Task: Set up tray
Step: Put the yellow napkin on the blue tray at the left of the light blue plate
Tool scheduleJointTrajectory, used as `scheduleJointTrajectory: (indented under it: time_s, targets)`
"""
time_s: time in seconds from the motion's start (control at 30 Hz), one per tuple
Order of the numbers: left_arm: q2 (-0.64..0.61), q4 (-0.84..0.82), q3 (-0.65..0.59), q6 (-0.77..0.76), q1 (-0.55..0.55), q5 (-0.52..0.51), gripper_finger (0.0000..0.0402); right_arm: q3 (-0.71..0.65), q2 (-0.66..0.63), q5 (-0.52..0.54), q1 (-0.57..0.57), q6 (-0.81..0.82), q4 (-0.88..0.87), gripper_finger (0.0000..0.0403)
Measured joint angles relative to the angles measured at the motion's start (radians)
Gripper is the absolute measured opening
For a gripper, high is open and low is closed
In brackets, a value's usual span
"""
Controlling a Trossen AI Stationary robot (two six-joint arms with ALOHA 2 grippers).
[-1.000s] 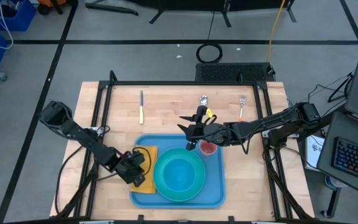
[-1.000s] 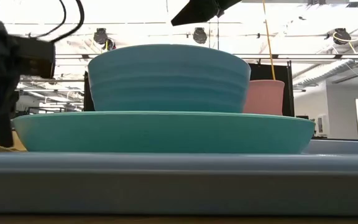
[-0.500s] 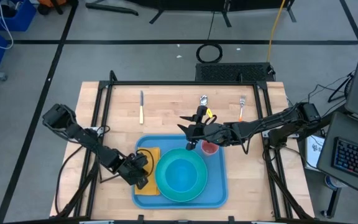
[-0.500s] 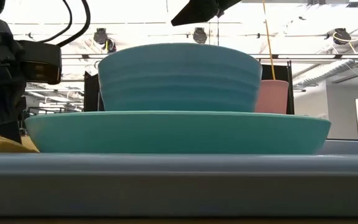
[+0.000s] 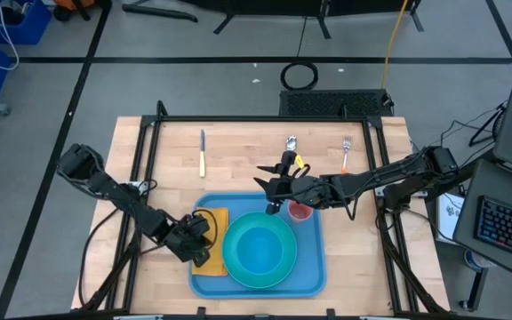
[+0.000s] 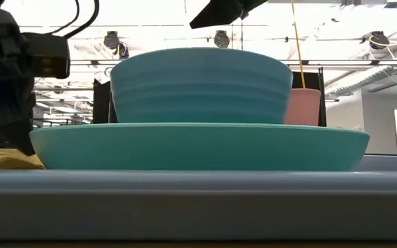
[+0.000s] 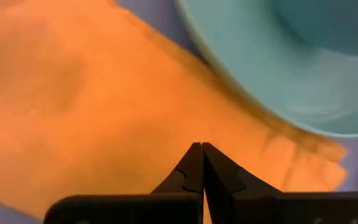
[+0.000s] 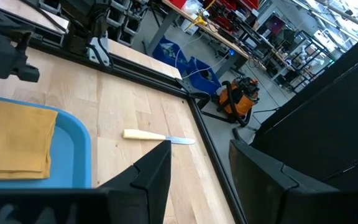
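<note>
We see the tray [image 5: 308, 271] lying at the near middle of the table [image 5: 238, 151], carrying the plate [image 5: 258, 252] with its bowl [image 6: 200, 85], a pink cup [image 5: 299, 212] and the orange napkin [image 5: 210, 258] at its left. Our left gripper [image 7: 201, 163] has its fingers pressed together just over the napkin; dragging from here could bunch the cloth against the plate. Our right gripper [image 8: 199, 163], fingers apart, hovers beside the cup, so a careless swing might topple it. The knife [image 5: 203, 152], spoon [image 5: 292, 142] and fork [image 5: 346, 153] lie on the far side, off the tray.
</note>
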Motion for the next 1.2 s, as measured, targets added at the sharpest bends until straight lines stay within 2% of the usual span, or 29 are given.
scheduleJointTrajectory:
  time_s: [0.13,0.37,0.53,0.7,0.97,1.2]
  targets:
    - [-0.002,-0.030,0.001,0.001,0.000,-0.004,0.0000,0.000,0.000,0.000,0.000,0.000,0.000,0.0150]
    - [-0.002,-0.106,0.001,0.004,0.003,-0.149,0.0000,0.000,0.000,0.000,0.000,0.000,0.000,0.0150]
    - [-0.002,-0.138,0.001,0.021,0.041,-0.176,0.0000,0.000,0.000,0.000,0.000,0.000,0.000,0.0150]
    - [0.003,-0.133,-0.002,0.066,0.095,-0.169,0.0000,0.000,0.000,0.000,0.000,0.000,0.000,0.0150]
    - [0.002,-0.125,-0.050,0.068,0.166,-0.103,0.0000,0.000,0.000,0.000,0.000,0.000,0.000,0.0150]
    - [0.000,-0.027,-0.090,0.061,0.177,-0.074,0.0000,0.000,0.000,0.000,0.000,0.000,0.000,0.0150]
